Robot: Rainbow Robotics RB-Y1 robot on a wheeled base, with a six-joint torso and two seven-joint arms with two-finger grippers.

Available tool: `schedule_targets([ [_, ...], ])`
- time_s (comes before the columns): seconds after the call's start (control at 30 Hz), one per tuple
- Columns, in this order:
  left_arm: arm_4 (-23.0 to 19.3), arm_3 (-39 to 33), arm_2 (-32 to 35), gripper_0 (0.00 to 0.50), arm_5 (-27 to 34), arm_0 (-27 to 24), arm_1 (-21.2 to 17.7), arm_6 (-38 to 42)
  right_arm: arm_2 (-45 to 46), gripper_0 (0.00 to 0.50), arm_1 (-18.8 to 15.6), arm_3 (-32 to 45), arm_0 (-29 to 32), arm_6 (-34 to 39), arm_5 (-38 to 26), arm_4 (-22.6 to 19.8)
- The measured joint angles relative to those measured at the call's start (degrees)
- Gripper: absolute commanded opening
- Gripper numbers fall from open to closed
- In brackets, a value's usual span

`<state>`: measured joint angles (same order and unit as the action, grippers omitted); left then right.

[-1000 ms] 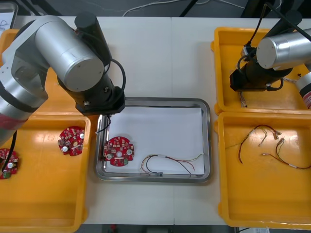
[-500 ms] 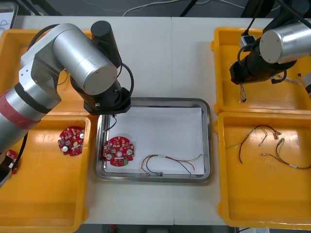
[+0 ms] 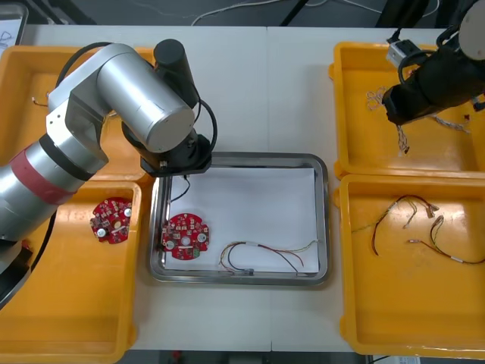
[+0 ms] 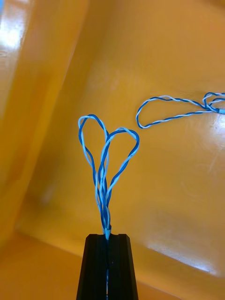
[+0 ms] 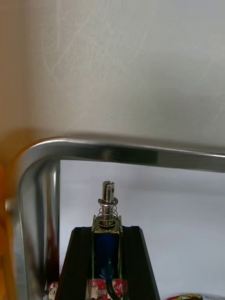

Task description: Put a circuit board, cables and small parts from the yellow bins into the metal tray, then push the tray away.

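I have the light worktop under the overhead camera, with four yellow bins on it. The far-left bin and near-left bin line its left edge. The far-right bin and near-right bin line its right edge. Between them, toward the worktop's near edge, sits the metal tray, white inside.

My left arm reaches in from the worktop's left edge. Its left gripper hangs just inside the tray's far-left corner, clamped on a small metal part. My right arm is over the far-right bin. The right gripper there is pinched tight on the middle of a twisted blue and white cable.

One circuit board lies in the tray by its near-left corner. A second board lies in the near-left bin close to its far-right corner.

A red and yellow cable runs along the tray's near edge, just beside the board. More red and yellow cables lie in the far half of the near-right bin. The held twisted cable opens into two loops beyond the fingertips, and another twisted cable lies on the bin floor near them.

The held part has a blue body between the fingers, with a spring and a slotted pin standing out past them.
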<state>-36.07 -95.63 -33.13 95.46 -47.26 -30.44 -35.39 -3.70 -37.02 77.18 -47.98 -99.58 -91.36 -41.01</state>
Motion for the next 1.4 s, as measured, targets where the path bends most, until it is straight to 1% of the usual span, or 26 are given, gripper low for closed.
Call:
schedule_targets([
  [0.13,0.80,0.66,-1.24,0.000,-1.32,0.03,0.03,-0.11,1.46,0.000,-0.47,1.73,0.03,-6.75,-2.95,-0.27],
  [0.33,2.24,0.68,-1.40,0.000,-1.47,0.84,0.08,-1.06,4.24,0.000,-0.60,5.21,0.06,-8.59,-8.51,-1.06],
  [0.5,3.77,0.55,-1.40,0.000,-1.48,2.29,0.09,-2.03,6.13,0.000,-0.61,7.72,0.08,-14.25,-12.90,-1.70],
  [0.73,5.34,-0.11,-1.40,0.000,-1.83,4.28,0.09,-2.03,6.35,0.000,-0.61,12.23,0.16,-14.29,-17.81,-2.28],
  [0.93,6.28,-0.35,-1.40,0.000,-2.61,5.28,0.09,-2.04,6.35,0.000,-0.26,16.08,0.33,-14.29,-18.21,-2.28],
  [0.97,6.31,-0.36,-1.40,0.021,-2.62,5.28,0.09,-2.04,6.35,0.000,-0.06,16.67,0.36,-14.29,-18.22,-2.29],
  [1.0,6.31,-0.39,-1.40,0.065,-2.63,5.28,0.09,-2.04,6.35,0.000,0.18,17.27,0.37,-14.29,-18.22,-2.29],
  [1.03,6.34,-0.40,-1.40,0.183,-2.64,5.28,0.09,-2.04,6.35,0.000,0.48,17.91,0.39,-14.29,-18.24,-2.31],
  [1.07,6.35,-0.41,-1.40,0.262,-2.65,5.28,0.09,-2.04,6.35,0.000,0.82,18.48,0.39,-14.30,-18.25,-2.36],
  [1.1,6.37,-0.42,-1.40,0.326,-2.66,5.28,0.09,-2.04,6.33,0.000,1.23,19.13,0.40,-14.30,-18.27,-2.45],
  [1.17,6.40,-0.45,-1.40,0.377,-2.69,5.28,0.09,-2.04,6.06,0.000,2.15,20.44,0.41,-14.30,-18.39,-2.65],
  [1.2,6.40,-0.46,-1.40,0.384,-2.69,5.28,0.09,-2.04,5.69,0.000,2.59,21.24,0.41,-14.30,-18.43,-2.66],
  [1.23,6.40,-0.47,-1.40,0.409,-2.70,5.28,0.09,-2.04,5.26,0.000,2.97,21.98,0.41,-14.30,-18.43,-2.66],
  [1.33,6.40,-0.58,-1.40,0.444,-2.72,5.28,0.09,-2.04,3.53,0.000,3.92,24.05,0.42,-14.30,-18.43,-2.63],
  [1.4,6.39,-0.80,-1.40,0.456,-2.72,5.28,0.09,-2.04,2.45,0.000,4.47,25.02,0.42,-14.30,-18.43,-2.61],
])
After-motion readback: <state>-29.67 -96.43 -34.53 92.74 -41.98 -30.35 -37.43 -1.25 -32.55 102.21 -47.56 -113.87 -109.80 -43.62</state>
